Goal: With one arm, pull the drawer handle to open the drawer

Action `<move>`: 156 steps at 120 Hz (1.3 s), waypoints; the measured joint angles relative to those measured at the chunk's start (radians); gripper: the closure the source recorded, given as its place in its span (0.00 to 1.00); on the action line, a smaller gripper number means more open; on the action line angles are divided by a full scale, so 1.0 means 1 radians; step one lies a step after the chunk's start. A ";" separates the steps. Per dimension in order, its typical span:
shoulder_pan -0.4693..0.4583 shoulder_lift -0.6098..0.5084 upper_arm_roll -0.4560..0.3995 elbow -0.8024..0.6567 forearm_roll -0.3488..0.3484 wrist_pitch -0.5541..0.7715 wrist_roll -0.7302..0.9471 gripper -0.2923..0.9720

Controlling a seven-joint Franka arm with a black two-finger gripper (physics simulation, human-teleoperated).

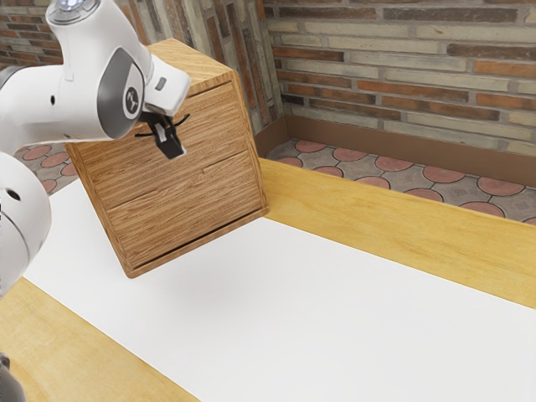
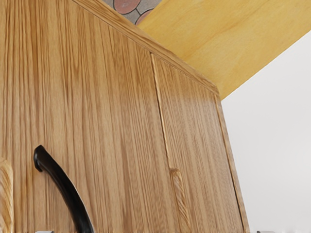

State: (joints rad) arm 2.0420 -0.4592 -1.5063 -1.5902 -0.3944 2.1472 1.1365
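Observation:
A wooden drawer cabinet (image 1: 180, 197) stands tilted on the table at the exterior view's upper left. Its two drawer fronts look flush with the body. The top drawer (image 1: 213, 113) carries a thin black curved handle (image 1: 183, 119). My black gripper (image 1: 170, 144) hangs right at that handle, in front of the top drawer, and it is open. In the wrist view the handle (image 2: 63, 187) arcs down across the top drawer's front (image 2: 97, 111) and passes between my spread fingertips without being clamped. A seam separates this front from the bottom drawer (image 2: 199, 155).
The cabinet rests on a white mat (image 1: 335, 318) that covers the middle of a wooden table (image 1: 410, 226). A brick wall (image 1: 402, 59) and a cobbled floor (image 1: 394, 176) lie behind. My white arm (image 1: 75, 92) comes in from the upper left.

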 joint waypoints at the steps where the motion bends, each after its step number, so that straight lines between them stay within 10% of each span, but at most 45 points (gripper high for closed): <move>1: 0.001 0.000 0.000 0.000 0.000 0.000 0.000 0.36; 156: 0.018 -0.032 -0.007 0.007 -0.025 -0.007 -0.029 0.68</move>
State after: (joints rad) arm 2.0597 -0.4908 -1.5137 -1.5832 -0.4198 2.1399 1.1074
